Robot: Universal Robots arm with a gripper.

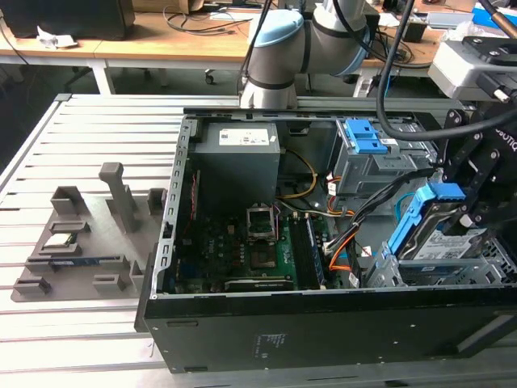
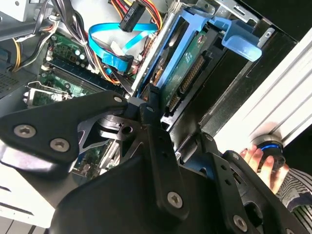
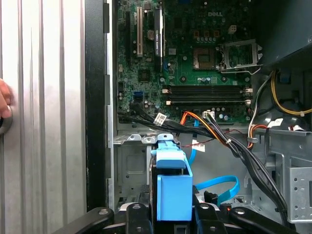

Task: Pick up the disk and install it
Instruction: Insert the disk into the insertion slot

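While the black metal gripper (image 1: pixel 460 212) hangs over the drive bay at the exterior view's right end of the open black steel computer case (image 1: pixel 323 323), its jaws are clamped on the flat silver disk in a bright blue plastic frame (image 1: pixel 424 222). That disk stands tilted, its lower edge down among the grey perforated bay walls (image 1: pixel 452 271). Nearby lie the green motherboard (image 3: pixel 195 58) and a glossy blue ribbon cable (image 2: pixel 109 44). A hand (image 2: pixel 265 165) rests on the ribbed aluminium table (image 1: pixel 81 129)
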